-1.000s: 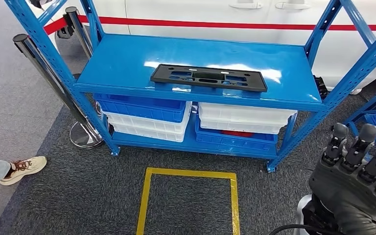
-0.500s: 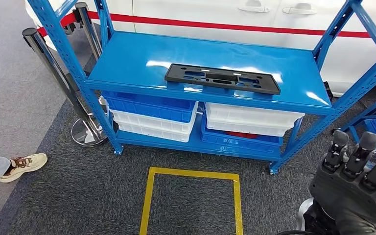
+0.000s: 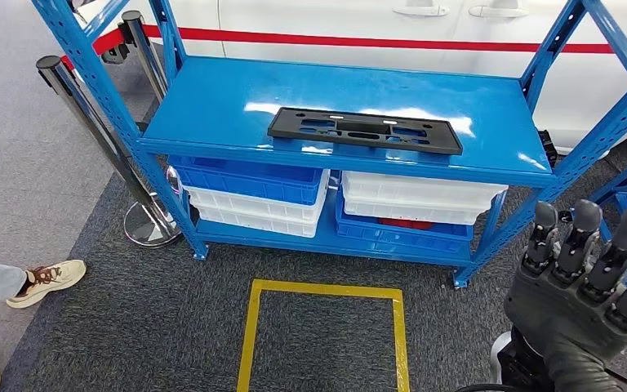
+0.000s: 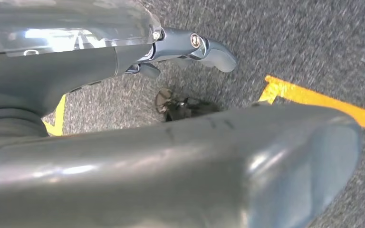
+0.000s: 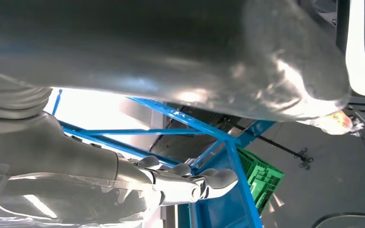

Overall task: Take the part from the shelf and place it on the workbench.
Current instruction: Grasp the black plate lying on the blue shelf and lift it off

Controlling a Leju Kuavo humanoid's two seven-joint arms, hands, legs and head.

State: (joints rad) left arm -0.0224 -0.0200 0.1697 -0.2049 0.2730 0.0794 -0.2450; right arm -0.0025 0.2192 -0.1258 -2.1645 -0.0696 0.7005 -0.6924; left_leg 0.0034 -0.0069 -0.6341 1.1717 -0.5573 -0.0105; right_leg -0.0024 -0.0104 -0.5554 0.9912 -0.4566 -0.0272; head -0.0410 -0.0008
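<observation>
The part is a flat black plastic plate with cut-outs (image 3: 365, 131). It lies on the top board of the blue metal shelf (image 3: 212, 106), near the front edge and right of the middle. My right hand (image 3: 584, 278) is raised at the lower right, well short of the shelf, with its fingers upright, apart and holding nothing. The right wrist view shows that hand (image 5: 147, 57) before blue shelf bars. My left hand (image 4: 171, 156) hangs over the grey carpet with its fingers (image 4: 204, 45) stretched out and nothing in them.
Blue and white bins (image 3: 249, 192) (image 3: 416, 204) fill the shelf's lower level. Two chrome barrier posts (image 3: 90, 131) stand at its left end. A yellow taped square (image 3: 324, 327) marks the carpet in front. A person's shoes (image 3: 49, 278) are at the left. A white car (image 3: 335, 20) is behind.
The whole picture has swayed a little, so the camera moved. My right hand has drifted slightly left in the picture and stays empty. The black plate has not moved on the shelf.
</observation>
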